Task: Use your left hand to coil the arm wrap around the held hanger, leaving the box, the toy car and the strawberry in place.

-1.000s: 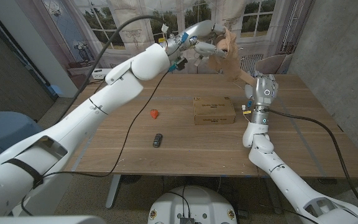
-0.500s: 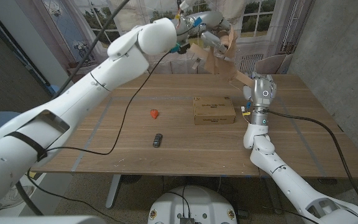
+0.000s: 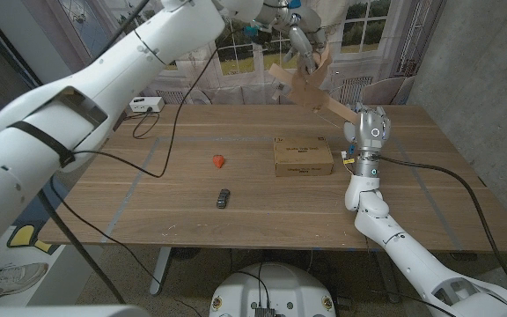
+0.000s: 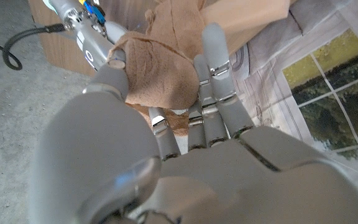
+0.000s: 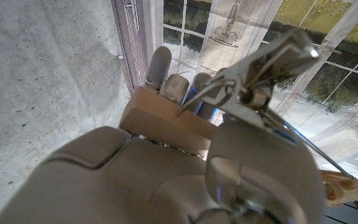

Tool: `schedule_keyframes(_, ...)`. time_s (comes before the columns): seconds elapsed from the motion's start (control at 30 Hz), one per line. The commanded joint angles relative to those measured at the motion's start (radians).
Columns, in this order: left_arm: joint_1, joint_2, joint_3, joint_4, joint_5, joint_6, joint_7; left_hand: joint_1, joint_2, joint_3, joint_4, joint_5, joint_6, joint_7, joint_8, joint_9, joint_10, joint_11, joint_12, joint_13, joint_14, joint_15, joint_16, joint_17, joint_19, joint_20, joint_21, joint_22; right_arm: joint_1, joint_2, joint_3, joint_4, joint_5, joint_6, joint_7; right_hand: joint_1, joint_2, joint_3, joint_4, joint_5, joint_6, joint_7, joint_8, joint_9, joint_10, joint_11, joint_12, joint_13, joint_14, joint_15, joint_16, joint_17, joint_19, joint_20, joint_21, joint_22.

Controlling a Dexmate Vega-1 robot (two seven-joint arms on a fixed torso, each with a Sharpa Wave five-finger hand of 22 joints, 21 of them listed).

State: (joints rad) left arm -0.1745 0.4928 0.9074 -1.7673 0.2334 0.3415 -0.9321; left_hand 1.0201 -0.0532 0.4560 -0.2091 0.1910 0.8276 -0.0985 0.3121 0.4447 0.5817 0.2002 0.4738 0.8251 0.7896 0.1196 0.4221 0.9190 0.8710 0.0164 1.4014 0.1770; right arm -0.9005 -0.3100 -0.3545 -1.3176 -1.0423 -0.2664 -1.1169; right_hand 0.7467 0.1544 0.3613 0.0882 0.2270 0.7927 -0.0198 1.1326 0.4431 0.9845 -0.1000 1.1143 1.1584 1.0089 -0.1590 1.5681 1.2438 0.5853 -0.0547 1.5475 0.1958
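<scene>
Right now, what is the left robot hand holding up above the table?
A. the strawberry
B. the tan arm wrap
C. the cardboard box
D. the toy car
B. In the left wrist view the left robot hand has its fingers around the tan arm wrap, while the toy car, strawberry and box lie on the table.

Hanger (image 3: 311,91) end behind arm wrap (image 3: 319,62)
</scene>
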Motion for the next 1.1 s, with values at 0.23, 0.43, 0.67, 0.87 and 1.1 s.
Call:
schedule_keyframes(0.23, -0.184, -0.127, 0.116, 0.386, -0.183, -0.133, -0.290, 0.108, 0.181, 0.057, 0.059, 0.002, 0.085, 0.099, -0.013, 0.001, 0.369, -0.317, -0.010, 0.000, 0.331, -0.338, 0.003, -0.004, -0.335, -0.132, 0.001, 0.002, 0.024, 0.005, -0.003, 0.036, 0.005, 0.006, 0.000, 0.002, 0.008, -0.004, 0.000, 0.006, -0.001, -0.004, 0.007, 0.002, -0.002, 0.000, 0.004, 0.005, -0.002, -0.051, -0.001, 0.002, -0.001, -0.065, 0.002, 0.000)
schedule_keyframes(0.43, -0.100, -0.116, 0.003, 0.445, -0.320, -0.223, -0.191, 0.108, 0.186, 0.053, 0.061, 0.000, 0.086, 0.101, -0.015, 0.004, 0.369, -0.317, -0.011, 0.002, 0.330, -0.336, 0.004, -0.005, -0.341, -0.128, 0.000, 0.002, 0.030, 0.002, -0.011, 0.046, 0.016, 0.003, 0.000, 0.002, 0.007, -0.004, 0.000, 0.007, -0.003, -0.004, 0.006, 0.000, -0.004, 0.003, 0.002, 0.003, -0.003, -0.051, -0.001, 0.002, -0.003, -0.066, 0.002, 0.000)
schedule_keyframes(0.67, -0.040, -0.111, -0.088, 0.517, -0.443, -0.286, -0.108, 0.102, 0.188, 0.050, 0.066, 0.002, 0.089, 0.090, -0.012, 0.013, 0.367, -0.318, -0.010, 0.011, 0.323, -0.335, 0.005, -0.001, -0.366, -0.119, -0.008, 0.001, 0.028, -0.005, -0.011, 0.043, 0.025, 0.000, 0.000, 0.002, 0.007, -0.005, 0.000, 0.007, -0.003, -0.003, 0.007, -0.001, -0.002, 0.000, 0.003, 0.003, -0.003, -0.051, -0.001, 0.002, -0.002, -0.065, 0.002, 0.000)
schedule_keyframes(0.87, -0.061, -0.104, -0.091, 0.566, -0.463, -0.276, -0.100, 0.103, 0.187, 0.048, 0.065, 0.002, 0.094, 0.088, -0.012, 0.015, 0.372, -0.321, -0.009, 0.014, 0.326, -0.339, 0.009, 0.003, -0.367, -0.115, -0.009, 0.001, 0.025, -0.009, -0.008, 0.036, 0.033, 0.003, 0.000, 0.003, 0.008, -0.005, 0.000, 0.007, -0.003, -0.003, 0.007, -0.001, -0.003, -0.001, 0.005, 0.005, -0.003, -0.051, -0.001, 0.002, -0.002, -0.065, 0.002, 0.000)
schedule_keyframes(1.1, -0.119, -0.115, -0.069, 0.668, -0.458, -0.250, -0.129, 0.121, 0.182, 0.032, 0.049, -0.010, 0.097, 0.111, -0.022, 0.010, 0.394, -0.320, -0.007, 0.010, 0.348, -0.338, 0.031, 0.012, -0.347, -0.121, 0.016, 0.011, 0.018, -0.010, -0.002, 0.030, 0.044, 0.010, 0.000, 0.003, 0.008, -0.005, 0.000, 0.007, -0.001, -0.004, 0.011, 0.002, -0.002, 0.001, 0.005, 0.005, -0.003, -0.051, -0.001, 0.002, 0.000, -0.064, 0.003, 0.000)
